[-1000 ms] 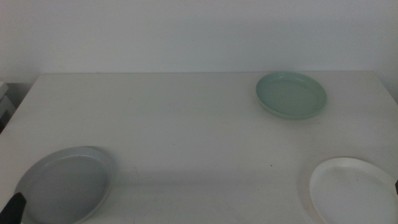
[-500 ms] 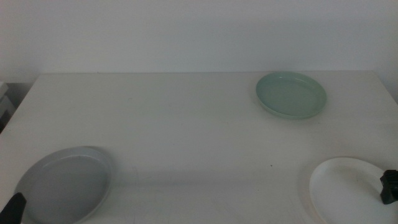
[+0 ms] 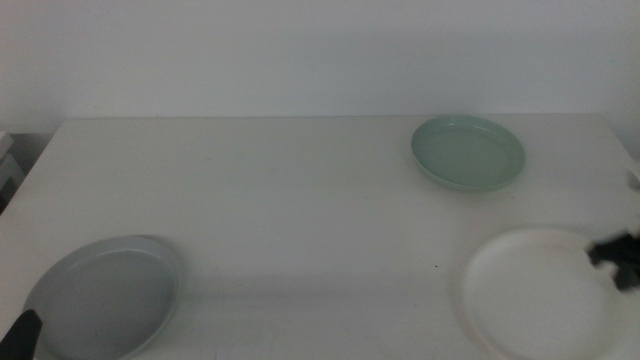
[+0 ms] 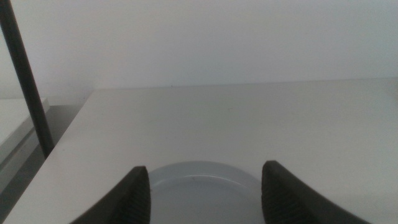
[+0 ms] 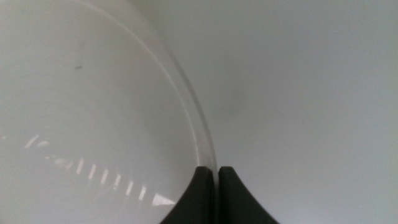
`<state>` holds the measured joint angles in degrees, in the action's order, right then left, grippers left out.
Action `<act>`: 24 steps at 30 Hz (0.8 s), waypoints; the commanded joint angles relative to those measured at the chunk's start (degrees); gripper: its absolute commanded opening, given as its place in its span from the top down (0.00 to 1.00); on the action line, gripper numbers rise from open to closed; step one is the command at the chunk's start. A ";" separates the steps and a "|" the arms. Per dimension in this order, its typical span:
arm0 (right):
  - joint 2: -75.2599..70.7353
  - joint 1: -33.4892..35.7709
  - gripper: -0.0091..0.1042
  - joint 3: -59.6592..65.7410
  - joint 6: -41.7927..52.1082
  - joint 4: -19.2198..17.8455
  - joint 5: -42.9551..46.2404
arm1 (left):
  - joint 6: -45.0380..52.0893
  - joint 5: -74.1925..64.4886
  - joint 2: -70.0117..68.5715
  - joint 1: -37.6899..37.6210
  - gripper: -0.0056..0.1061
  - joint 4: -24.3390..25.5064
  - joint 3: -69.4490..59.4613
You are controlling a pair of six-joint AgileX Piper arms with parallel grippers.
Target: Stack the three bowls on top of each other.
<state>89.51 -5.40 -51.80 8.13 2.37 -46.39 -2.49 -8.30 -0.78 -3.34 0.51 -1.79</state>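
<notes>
Left gripper [image 4: 200,186] waits at table's near-left corner, only a dark jaw tip visible at the bottom edge of the middle view; jaws spread wide, holding nothing, hovering over near rim of the light grey bowl [image 3: 102,297]. Grey bowl sits on the white table [image 3: 300,200] at near-left, upright, alone. A dark pole [image 4: 25,74] stands off the table edge in the left wrist view.

Pale mint green bowl [image 3: 468,152] at far right-centre of table, upright, well apart from the other two.

White bowl [image 3: 540,292] at near-right, blurred in the middle view. Right gripper [image 5: 216,186] at its right rim; jaws pinched together on the thin rim of the white bowl [image 5: 93,112], one jaw inside, one outside.
</notes>
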 commanded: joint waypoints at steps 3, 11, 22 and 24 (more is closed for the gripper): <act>-3.01 9.45 0.93 -7.91 -10.77 -0.08 -2.95 | -0.60 4.51 -0.76 -0.34 0.40 -0.51 0.30; 3.77 23.95 0.93 -20.12 -18.77 0.20 -3.82 | -0.60 4.51 -0.76 -0.34 0.40 -0.51 0.30; 15.71 31.28 0.93 -27.13 -20.87 3.13 -3.22 | -0.60 4.51 -0.76 -0.34 0.40 -0.51 0.30; 17.10 31.47 0.93 -27.41 -20.87 3.38 -3.36 | -0.60 4.51 -0.76 -0.34 0.40 -0.51 0.30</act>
<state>108.54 25.87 -77.22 -12.60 5.47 -50.68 -2.49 -8.30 -0.78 -3.34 0.51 -1.79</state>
